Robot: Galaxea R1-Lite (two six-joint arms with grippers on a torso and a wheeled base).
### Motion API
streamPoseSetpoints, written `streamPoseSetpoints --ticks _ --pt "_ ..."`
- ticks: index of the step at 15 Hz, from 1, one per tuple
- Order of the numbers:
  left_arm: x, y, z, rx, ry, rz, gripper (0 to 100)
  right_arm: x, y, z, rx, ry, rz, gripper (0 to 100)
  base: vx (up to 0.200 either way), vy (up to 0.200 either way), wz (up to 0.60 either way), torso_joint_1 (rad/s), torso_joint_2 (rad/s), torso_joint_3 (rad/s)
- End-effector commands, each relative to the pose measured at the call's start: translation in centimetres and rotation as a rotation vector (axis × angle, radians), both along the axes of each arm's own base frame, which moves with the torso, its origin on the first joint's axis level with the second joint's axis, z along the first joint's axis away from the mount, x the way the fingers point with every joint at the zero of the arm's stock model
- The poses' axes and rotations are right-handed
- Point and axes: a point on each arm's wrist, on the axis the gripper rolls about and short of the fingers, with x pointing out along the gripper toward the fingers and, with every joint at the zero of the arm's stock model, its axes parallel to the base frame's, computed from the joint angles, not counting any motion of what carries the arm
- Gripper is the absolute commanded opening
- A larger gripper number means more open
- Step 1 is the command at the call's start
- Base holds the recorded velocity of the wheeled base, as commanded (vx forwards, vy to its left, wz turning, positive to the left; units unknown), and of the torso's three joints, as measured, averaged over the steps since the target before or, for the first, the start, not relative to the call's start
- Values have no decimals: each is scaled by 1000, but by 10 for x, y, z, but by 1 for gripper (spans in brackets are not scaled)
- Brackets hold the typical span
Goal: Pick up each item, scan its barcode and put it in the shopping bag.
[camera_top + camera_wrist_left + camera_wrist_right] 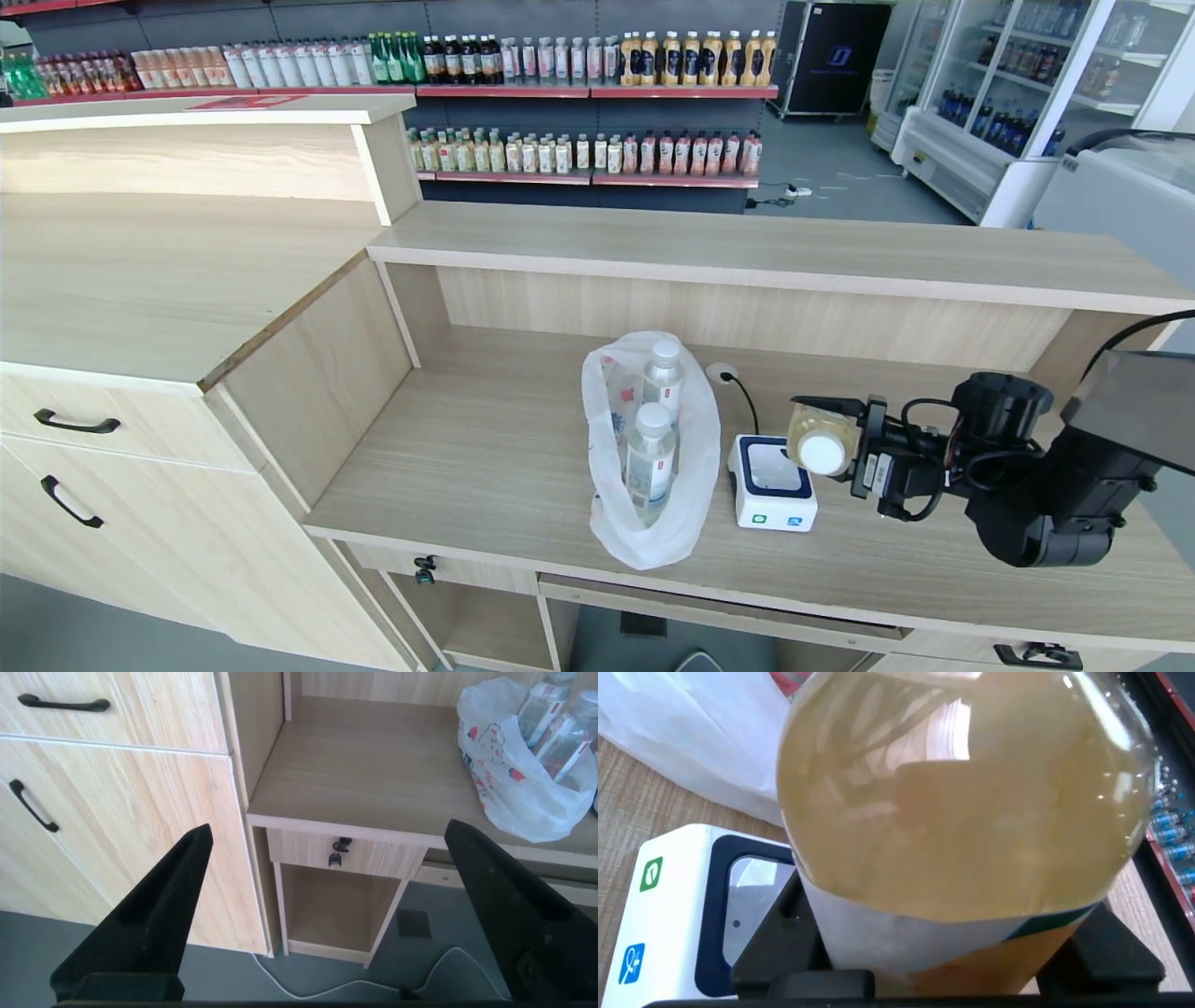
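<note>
On the counter (485, 448), with the bag (653, 504) beside the scanner (770, 481), your right gripper (831, 431) clamps the bottle (822, 453) just above the scanner glass, so roll its label slowly toward that window; your left gripper (327, 831) hangs wide open in front of the counter.
</note>
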Motion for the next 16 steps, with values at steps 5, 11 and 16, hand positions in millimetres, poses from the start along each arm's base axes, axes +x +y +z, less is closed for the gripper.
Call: streamPoseSetpoints --ticks 5,11,16 --pt "0 0 0 0 -1 0 100 8 9 -13 0 14 24 0 0 0 0 0 0 0" --pt "0 0 0 0 -1 0 100 22 20 -19 3 -7 50 0 0 0 0 0 0 0" --pt "0 0 0 0 -1 0 100 28 27 -24 6 -8 68 0 0 0 0 0 0 0"
